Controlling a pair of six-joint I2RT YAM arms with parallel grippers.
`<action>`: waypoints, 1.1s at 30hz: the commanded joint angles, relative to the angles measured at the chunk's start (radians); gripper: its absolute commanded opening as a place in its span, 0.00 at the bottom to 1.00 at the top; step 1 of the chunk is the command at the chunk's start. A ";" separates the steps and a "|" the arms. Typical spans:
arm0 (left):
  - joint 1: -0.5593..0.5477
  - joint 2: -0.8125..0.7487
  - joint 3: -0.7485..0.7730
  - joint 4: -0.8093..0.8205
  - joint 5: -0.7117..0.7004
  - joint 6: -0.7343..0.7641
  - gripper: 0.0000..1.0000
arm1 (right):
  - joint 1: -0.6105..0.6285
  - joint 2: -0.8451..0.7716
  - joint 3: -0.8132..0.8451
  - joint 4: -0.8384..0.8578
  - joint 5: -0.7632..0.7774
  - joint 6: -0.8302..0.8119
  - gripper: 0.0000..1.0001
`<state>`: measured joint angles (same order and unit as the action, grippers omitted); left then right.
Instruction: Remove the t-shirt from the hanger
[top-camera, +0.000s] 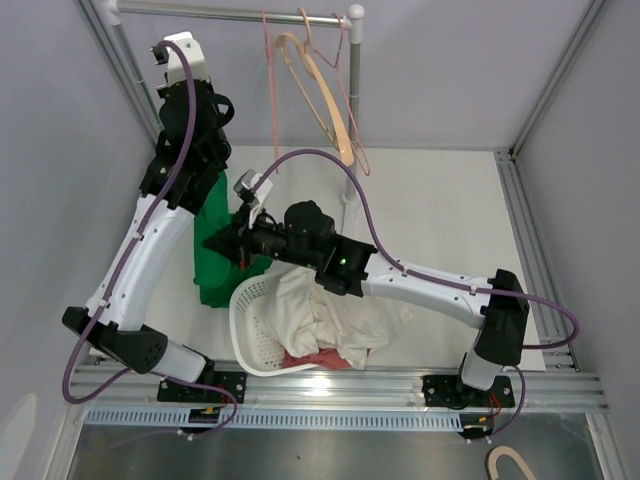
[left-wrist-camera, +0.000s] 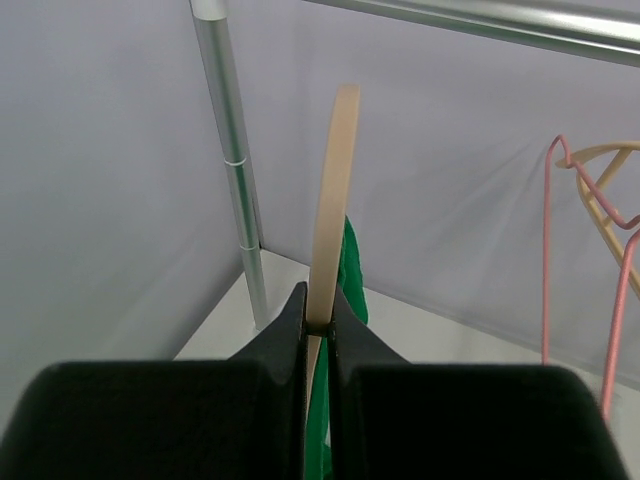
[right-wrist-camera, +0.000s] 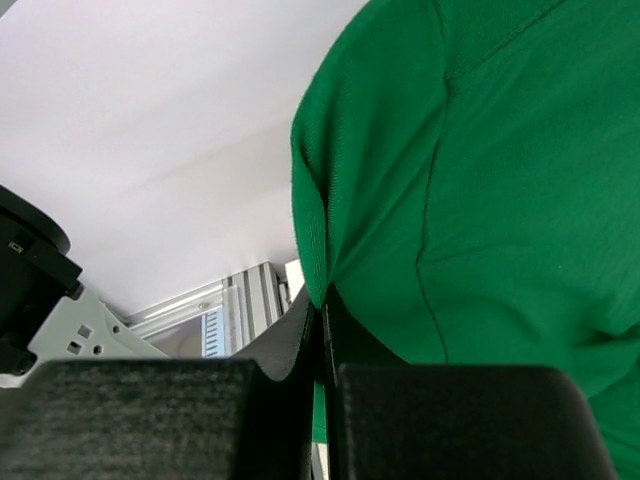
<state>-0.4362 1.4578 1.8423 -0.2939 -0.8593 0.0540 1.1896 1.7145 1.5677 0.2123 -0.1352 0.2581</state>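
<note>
We see a white table (top-camera: 440, 210) with an aluminium rail (top-camera: 400, 385) running along its near edge. A white laundry basket (top-camera: 250, 335) sits on the table close to that rail. The white cloth (top-camera: 330, 305) heaped in it spills past its right side towards the tabletop. Just left of the basket, the lower end of the green t-shirt (top-camera: 212, 275) reaches down to the surface; we cannot tell how much of it rests there. Farther back, the clothes rack's right post (top-camera: 353, 90) stands on the table.
</note>
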 joint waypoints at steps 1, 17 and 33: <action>-0.003 0.007 0.049 0.119 -0.004 0.075 0.01 | 0.005 -0.035 -0.014 -0.001 -0.041 0.015 0.00; 0.116 0.303 0.380 0.007 0.075 0.073 0.01 | 0.171 -0.288 -0.248 -0.097 0.034 0.093 0.00; 0.113 0.087 0.332 -0.369 0.272 -0.219 0.01 | -0.043 -0.156 -0.149 -0.082 -0.019 0.049 0.00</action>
<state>-0.3267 1.7000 2.2257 -0.5976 -0.6655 -0.0463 1.2263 1.5021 1.3228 0.1215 -0.0818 0.3317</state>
